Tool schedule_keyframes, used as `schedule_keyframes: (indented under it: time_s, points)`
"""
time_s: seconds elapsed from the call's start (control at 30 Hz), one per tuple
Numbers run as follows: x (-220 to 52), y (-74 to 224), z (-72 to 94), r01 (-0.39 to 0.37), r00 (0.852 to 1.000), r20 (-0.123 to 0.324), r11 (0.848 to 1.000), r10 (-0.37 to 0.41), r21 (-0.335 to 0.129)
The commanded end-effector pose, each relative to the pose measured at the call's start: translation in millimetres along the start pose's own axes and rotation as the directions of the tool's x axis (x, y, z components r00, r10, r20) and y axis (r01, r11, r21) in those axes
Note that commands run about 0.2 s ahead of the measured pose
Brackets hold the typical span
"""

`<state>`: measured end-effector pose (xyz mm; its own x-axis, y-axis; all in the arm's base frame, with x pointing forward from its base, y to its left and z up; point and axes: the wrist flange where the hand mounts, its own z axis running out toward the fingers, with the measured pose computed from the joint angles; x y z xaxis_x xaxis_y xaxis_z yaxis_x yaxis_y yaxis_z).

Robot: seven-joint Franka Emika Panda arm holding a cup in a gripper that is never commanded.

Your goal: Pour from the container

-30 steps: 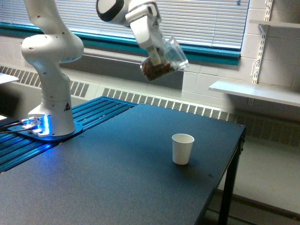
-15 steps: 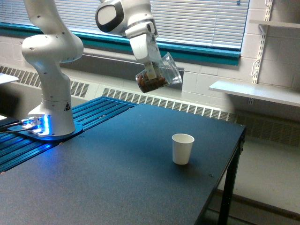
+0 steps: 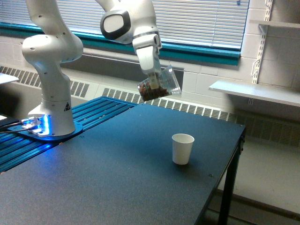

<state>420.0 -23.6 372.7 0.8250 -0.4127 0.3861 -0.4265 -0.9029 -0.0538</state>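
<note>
The clear plastic container [image 3: 159, 85] hangs in the air, tilted with its rim toward the exterior view's right and dark brown contents settled in its lower part. My gripper [image 3: 153, 80] is shut on it, the white arm reaching down from above. A white paper cup [image 3: 182, 148] stands upright on the dark table [image 3: 93, 187], below and to the right of the container, well apart from it. Nothing is falling from the container's rim.
The arm's white base [image 3: 51, 112] stands on a blue ribbed plate [image 3: 93, 112] at the exterior view's left. The table's right edge [image 3: 236, 145] drops off close to the paper cup. A white wall shelf [image 3: 258, 91] sits beyond it, under window blinds.
The container has come down and shifted slightly left over the last second, and its tilt has increased a little. The paper cup has stayed put.
</note>
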Motion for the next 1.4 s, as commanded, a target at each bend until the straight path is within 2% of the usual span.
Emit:
schedule_keyframes:
  time_s: [0.03, 0.67, 1.4]
  points:
    - [-3.8, -13.5, 7.6, 0.02, 1.0, 0.019, 1.0, -0.02, -0.01]
    - [-15.7, -37.5, 37.8, 0.068, 0.995, 0.075, 0.996, -0.064, -0.058]
    - [-38.6, -51.9, 67.7, 0.088, 0.987, 0.143, 0.99, -0.072, -0.106]
